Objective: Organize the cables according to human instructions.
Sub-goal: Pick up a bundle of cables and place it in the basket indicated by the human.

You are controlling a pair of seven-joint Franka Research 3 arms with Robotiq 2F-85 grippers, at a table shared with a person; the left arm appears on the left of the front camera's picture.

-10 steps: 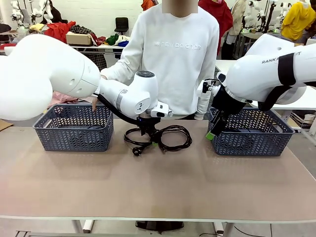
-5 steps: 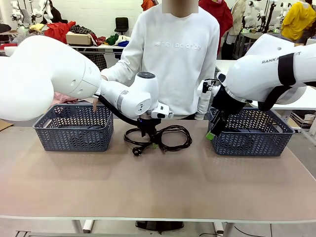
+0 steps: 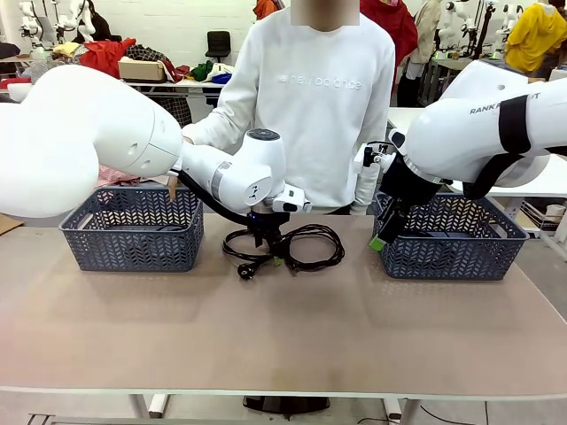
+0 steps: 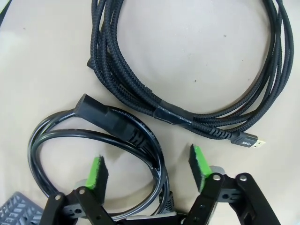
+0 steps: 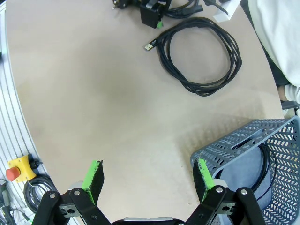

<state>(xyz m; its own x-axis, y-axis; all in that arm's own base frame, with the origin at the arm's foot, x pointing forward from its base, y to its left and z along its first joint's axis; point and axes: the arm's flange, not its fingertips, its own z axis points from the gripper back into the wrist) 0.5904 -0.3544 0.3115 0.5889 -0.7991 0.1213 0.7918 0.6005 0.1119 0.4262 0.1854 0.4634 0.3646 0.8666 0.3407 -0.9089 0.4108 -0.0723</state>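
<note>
table [image 3: 283,341] near half: bare | far middle: cables [image 3: 306,232] | flanks: left basket [image 3: 133,239], right basket [image 3: 452,255]

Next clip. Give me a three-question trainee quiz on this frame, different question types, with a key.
1. True or false: the left end effector straddles the smooth cord, jaws apart.
2. The braided cable lies: A) in a basket, B) on the table, C) in the person's hand.
3. What lies inside the right basket?
Key: 1 true; 2 B; 3 a black cable.
</note>
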